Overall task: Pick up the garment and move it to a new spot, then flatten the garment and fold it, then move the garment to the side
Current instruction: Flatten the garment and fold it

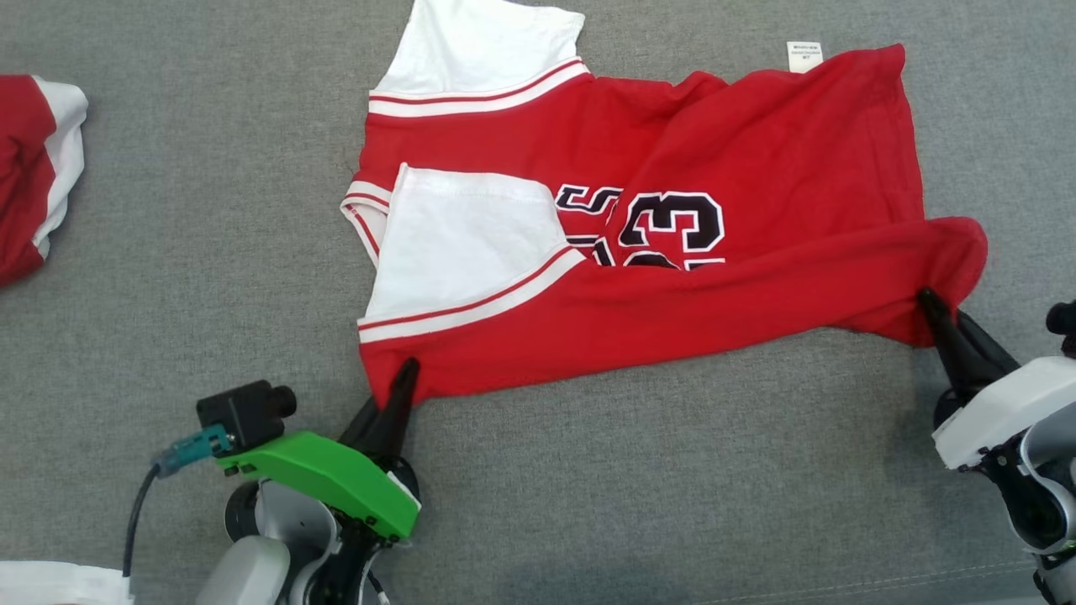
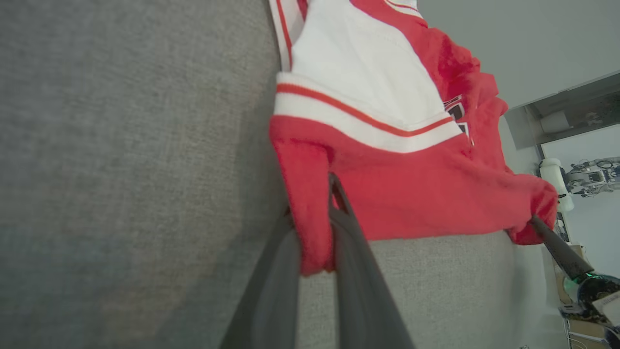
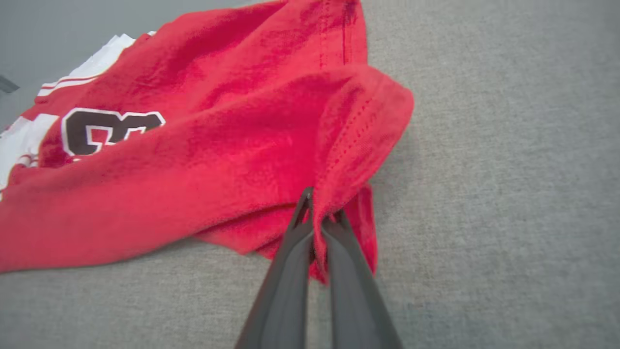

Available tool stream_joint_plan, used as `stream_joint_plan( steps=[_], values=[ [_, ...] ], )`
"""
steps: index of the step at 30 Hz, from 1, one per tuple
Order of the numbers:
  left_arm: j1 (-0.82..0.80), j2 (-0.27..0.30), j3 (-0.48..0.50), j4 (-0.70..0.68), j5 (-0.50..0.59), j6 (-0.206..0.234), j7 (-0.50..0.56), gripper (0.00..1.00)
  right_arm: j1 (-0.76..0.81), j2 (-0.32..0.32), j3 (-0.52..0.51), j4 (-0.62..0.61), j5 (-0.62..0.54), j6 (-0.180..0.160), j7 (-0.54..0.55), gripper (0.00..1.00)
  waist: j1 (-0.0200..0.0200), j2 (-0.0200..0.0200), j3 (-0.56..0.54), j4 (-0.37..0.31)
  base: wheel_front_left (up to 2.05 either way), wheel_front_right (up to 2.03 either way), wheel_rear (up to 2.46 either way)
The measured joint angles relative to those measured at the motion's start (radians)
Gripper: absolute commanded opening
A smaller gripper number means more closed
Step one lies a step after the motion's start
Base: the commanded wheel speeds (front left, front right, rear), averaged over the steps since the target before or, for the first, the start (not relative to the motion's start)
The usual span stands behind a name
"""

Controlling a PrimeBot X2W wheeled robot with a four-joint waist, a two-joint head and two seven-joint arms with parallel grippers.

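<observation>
1. Jersey (image 1: 639,252), red with white sleeves and black numerals: lies spread but rumpled on the grey fabric surface (image 1: 210,277), from the middle to the right of the head view. Its near edge is rolled into a long fold.
2. Left gripper (image 1: 395,388): fingers narrow, pinched on the jersey's near left corner, just below the white striped band. A strip of red cloth sits between them.
3. Right gripper (image 1: 941,307): fingers nearly together, clamped on the near right corner, with cloth bunched above the tips.
4. White label (image 1: 804,55): at the jersey's far edge.
5. Second red-and-white garment (image 1: 34,168): at the surface's left edge, well apart from the jersey.
</observation>
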Motion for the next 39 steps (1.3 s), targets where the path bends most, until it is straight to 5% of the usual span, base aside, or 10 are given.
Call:
stream_joint_plan(
  steps=[12, 23, 24, 27, 29, 33, 34, 36, 37, 39],
  values=[
    [0.075, 0.099, 0.117, -0.151, -0.084, 0.014, 0.026, 0.0, 0.041, -0.355, 0.301, -0.207, 0.264, 0.0, -0.107, 0.0, 0.0, 0.0, 0.009, 0.006, 0.0, 0.0, 0.0],
    [0.198, 0.089, 0.133, -0.203, -0.117, 0.039, 0.007, 0.0, 0.067, -0.492, 0.369, -0.165, 0.442, 0.001, -0.138, 0.0, 0.0, 0.0, 0.018, 0.0, 0.0, 0.0, 0.0],
    [0.199, 0.089, 0.131, -0.2, -0.117, 0.039, 0.007, 0.0, 0.066, -0.498, 0.367, -0.158, 0.444, 0.002, -0.145, 0.23, 0.0, 0.0, 0.018, 0.0, 0.0, 0.0, 0.0],
    [0.203, 0.086, 0.127, -0.195, -0.117, 0.039, 0.006, 0.0, 0.06, -0.502, 0.365, -0.142, 0.452, 0.002, -0.156, 0.42, 0.0, 0.0, 0.015, -0.001, 0.0, 0.0, 0.0],
    [0.203, 0.086, 0.128, -0.192, -0.117, 0.039, 0.004, 0.0, 0.054, -0.501, 0.367, -0.134, 0.456, 0.002, -0.157, 1.0, 0.0, 0.0, 0.014, -0.001, 0.0, 0.0, 0.0],
    [0.203, 0.087, 0.13, -0.184, -0.111, 0.049, -0.003, 0.02, 0.049, -0.515, 0.348, -0.103, 0.461, 0.001, -0.168, 1.0, 0.0, 0.0, 0.013, 0.0, 0.0, 0.0, 0.0],
    [0.204, 0.087, 0.129, -0.184, -0.107, 0.049, -0.003, 0.08, 0.049, -0.515, 0.339, -0.097, 0.461, 0.001, -0.17, 1.0, 0.0, 0.0, 0.012, -0.001, 0.0, 0.0, 0.0],
    [0.209, 0.087, 0.124, -0.183, -0.102, 0.055, -0.011, 0.5, 0.049, -0.516, 0.318, -0.083, 0.461, 0.001, -0.183, 1.0, 0.0, 0.0, 0.012, -0.001, 0.0, 0.0, 0.0],
    [0.212, 0.087, 0.122, -0.182, -0.094, 0.058, -0.012, 1.0, 0.049, -0.518, 0.309, -0.083, 0.462, 0.001, -0.187, 1.0, 0.0, 0.0, 0.01, 0.0, 0.0, 0.0, 0.0],
    [0.225, 0.091, 0.109, -0.19, -0.073, 0.067, -0.02, 1.0, 0.05, -0.517, 0.284, -0.085, 0.459, 0.001, -0.2, 1.0, 0.0, 0.0, 0.008, 0.0, 0.0, 0.0, 0.0]
  ],
)
